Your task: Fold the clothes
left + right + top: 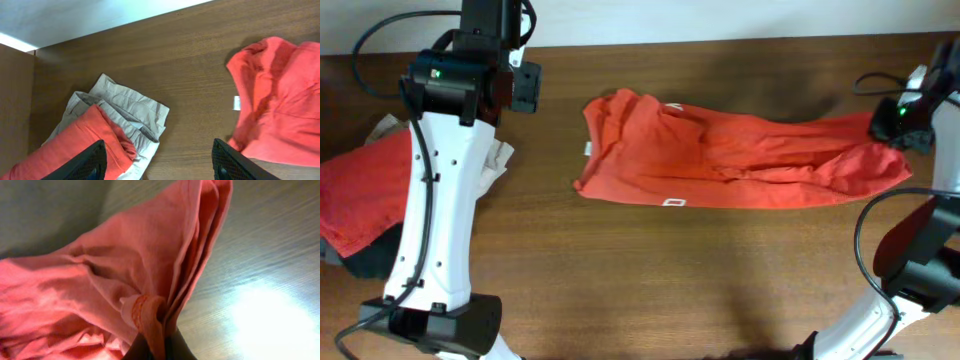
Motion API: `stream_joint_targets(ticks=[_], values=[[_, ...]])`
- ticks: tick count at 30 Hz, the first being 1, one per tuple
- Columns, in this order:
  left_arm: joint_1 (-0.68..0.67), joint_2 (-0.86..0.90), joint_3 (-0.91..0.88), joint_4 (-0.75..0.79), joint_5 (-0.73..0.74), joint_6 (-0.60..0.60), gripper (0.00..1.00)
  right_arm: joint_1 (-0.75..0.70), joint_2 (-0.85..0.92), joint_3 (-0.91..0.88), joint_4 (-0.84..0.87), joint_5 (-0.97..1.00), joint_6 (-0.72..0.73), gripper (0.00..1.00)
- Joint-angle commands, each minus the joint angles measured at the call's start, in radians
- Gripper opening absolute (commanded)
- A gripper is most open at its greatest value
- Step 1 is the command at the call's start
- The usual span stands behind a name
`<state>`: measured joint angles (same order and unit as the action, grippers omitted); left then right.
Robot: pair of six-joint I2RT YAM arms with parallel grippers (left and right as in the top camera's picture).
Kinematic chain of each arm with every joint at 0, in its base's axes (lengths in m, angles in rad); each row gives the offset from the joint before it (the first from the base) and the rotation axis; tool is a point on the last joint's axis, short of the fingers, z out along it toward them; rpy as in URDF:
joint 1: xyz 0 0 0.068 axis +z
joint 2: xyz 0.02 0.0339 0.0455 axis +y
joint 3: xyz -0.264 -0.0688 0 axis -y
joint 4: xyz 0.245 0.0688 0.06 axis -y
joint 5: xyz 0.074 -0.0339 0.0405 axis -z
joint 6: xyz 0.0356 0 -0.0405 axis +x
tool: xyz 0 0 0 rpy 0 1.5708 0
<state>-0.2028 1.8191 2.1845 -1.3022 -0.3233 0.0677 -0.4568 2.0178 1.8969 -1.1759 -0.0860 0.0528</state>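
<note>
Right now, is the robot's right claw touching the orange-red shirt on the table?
Touching. The right wrist view shows the right claw shut on a bunched fold of the orange-red shirt, with the cloth squeezed between its jaws.

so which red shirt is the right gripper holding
The orange-red shirt spread in the middle, pinched at its right end; the other red shirt lies at far left.

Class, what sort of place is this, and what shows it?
Likely a robotics lab's laundry-folding station: two white robot arms at a wooden table, an orange-red T-shirt lying on it, more clothes piled beside.
</note>
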Motion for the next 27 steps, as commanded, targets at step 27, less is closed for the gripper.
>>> stream_joint_targets(ticks=[27], values=[[0.001,-0.17,0.01,0.033,-0.014,0.016,0.74,0.905,0.166,0.248,-0.029,0.024,0.242,0.04]])
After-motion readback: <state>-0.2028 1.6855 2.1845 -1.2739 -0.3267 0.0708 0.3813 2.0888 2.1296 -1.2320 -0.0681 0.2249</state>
